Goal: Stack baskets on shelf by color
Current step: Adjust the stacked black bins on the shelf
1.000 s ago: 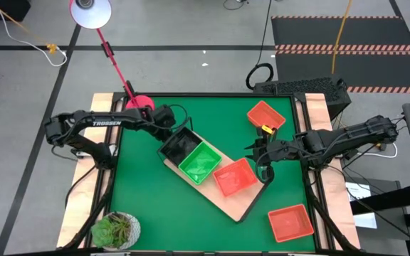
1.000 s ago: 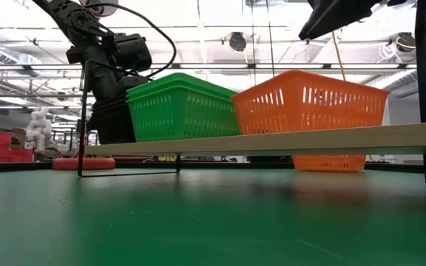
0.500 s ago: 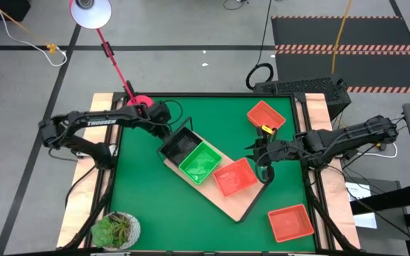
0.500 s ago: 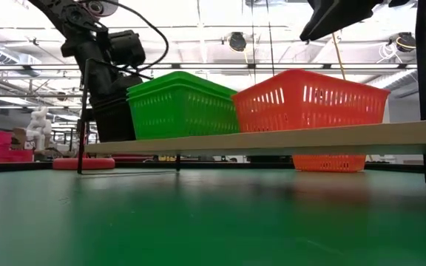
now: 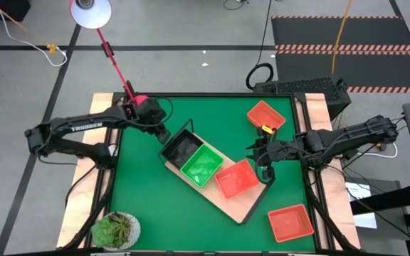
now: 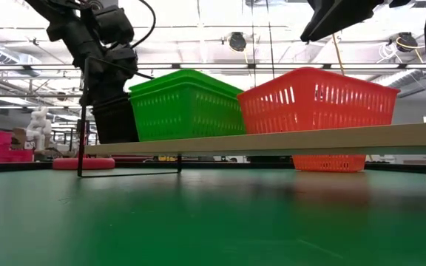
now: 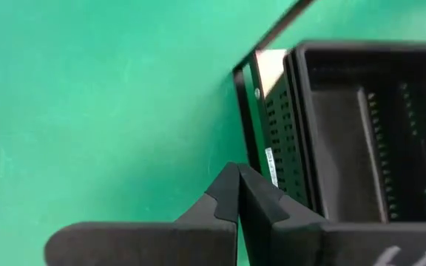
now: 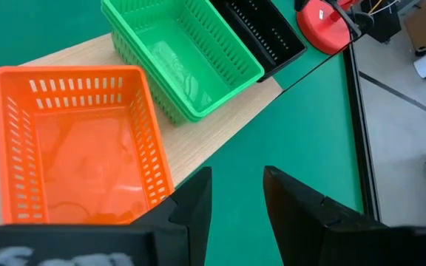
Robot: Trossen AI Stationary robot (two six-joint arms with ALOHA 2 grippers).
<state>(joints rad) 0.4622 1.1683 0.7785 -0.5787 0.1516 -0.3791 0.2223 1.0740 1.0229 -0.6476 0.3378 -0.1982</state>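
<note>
The light-wood shelf (image 5: 242, 205) lies slantwise on the green mat. It carries black baskets (image 5: 180, 148) at its far-left end, green baskets (image 5: 203, 165) in the middle and a red-orange basket (image 5: 235, 178). Two more red-orange baskets rest on the mat, one far right (image 5: 265, 116) and one near right (image 5: 290, 222). My left gripper (image 5: 164, 132) is shut and stands at the shelf's far-left end, beside its wire frame (image 7: 245, 122) and the black baskets (image 7: 353, 133). My right gripper (image 5: 262, 165) is open and hovers over the mat, just right of the shelved red-orange basket (image 8: 80, 148). My left gripper (image 7: 237, 174) has its shut fingers close against the outer wall (image 7: 283, 140) of the black baskets at the shelf's end frame. They slant down from the table's left. I cannot tell whether they touch it.
A red lamp base (image 5: 141, 103) with its slanting pole stands at the mat's far-left corner, close behind my left gripper. A potted plant (image 5: 118, 229) sits at the near-left corner. Bare mat (image 5: 148, 192) lies left of and in front of the shelf.
My left gripper has drawn back toward the table's left edge and risen a little. The shelf with its baskets has slid slightly toward the table's right, and its red-orange end has come a bit nearer.
</note>
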